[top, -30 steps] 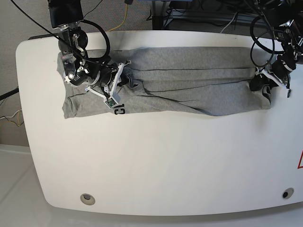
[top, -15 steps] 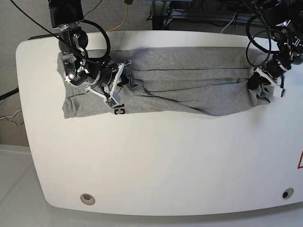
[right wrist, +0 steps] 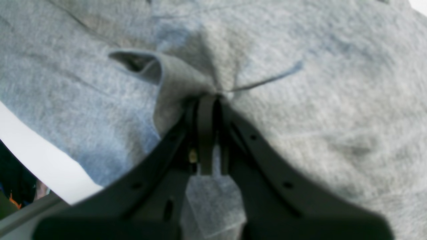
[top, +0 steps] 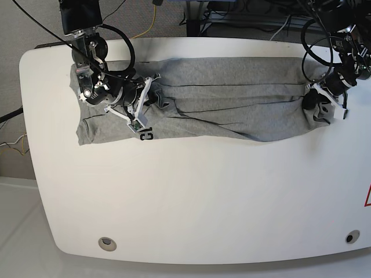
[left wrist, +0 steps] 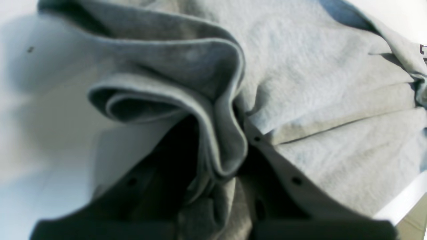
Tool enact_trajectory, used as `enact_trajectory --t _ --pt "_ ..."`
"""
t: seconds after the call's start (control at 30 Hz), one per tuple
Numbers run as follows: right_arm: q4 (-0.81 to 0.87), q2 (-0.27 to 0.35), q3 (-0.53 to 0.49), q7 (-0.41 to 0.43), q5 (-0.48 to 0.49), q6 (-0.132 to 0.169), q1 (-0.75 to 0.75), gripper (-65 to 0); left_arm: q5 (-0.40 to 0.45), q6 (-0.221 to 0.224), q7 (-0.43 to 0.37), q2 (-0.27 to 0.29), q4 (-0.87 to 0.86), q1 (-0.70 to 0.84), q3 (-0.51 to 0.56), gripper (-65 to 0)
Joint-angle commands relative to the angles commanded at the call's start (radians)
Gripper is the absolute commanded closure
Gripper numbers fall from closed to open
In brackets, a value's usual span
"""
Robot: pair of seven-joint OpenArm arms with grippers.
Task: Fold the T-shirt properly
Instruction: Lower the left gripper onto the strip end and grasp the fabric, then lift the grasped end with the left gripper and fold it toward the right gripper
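Observation:
The heather-grey T-shirt [top: 232, 104] lies stretched in a wrinkled band across the far part of the white table [top: 203, 197]. A bit of black lettering [top: 145, 135] shows at its front left edge. My right gripper [top: 141, 103] is at the shirt's left end. In the right wrist view it [right wrist: 207, 100] is shut, pinching a peak of grey fabric [right wrist: 333, 83]. My left gripper [top: 317, 105] is at the shirt's right end. In the left wrist view it [left wrist: 227, 166] is shut on a bunched, curled fold of the cloth [left wrist: 333, 100].
Black cables and equipment hang behind the table's far edge [top: 243, 23]. Two round bolt holes [top: 106, 243] sit near the front edge. A red triangle mark [top: 367, 197] shows at the right rim. The table's edge [right wrist: 40, 166] runs close by in the right wrist view.
My left gripper has shifted slightly left and away with the shirt's right end, bunching it inward. The right gripper and the shirt's left end have stayed put.

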Motion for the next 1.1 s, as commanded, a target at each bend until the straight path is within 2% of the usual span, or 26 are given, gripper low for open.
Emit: enact_trajectory --t 0.13,0.27,0.57,1.1 --pt "0.0 0.0 0.0 0.0 0.0 0.0 -0.002 -2.8 -0.028 0.0 0.028 0.003 0.051 -0.002 0.0 -2.3" --pt "0.0 0.0 0.0 0.0 0.0 0.0 -0.003 -2.6 -0.043 0.0 0.089 0.009 0.135 -0.006 0.0 -2.3" --pt "0.0 -0.002 0.0 0.0 0.0 -0.002 -0.003 -2.5 -0.046 0.0 0.17 0.092 0.298 -0.029 -0.025 -2.3" --pt "0.0 -0.002 -0.002 0.0 0.002 -0.002 -0.003 -2.5 -0.046 0.0 0.186 0.207 0.446 -0.032 -0.015 -2.3"
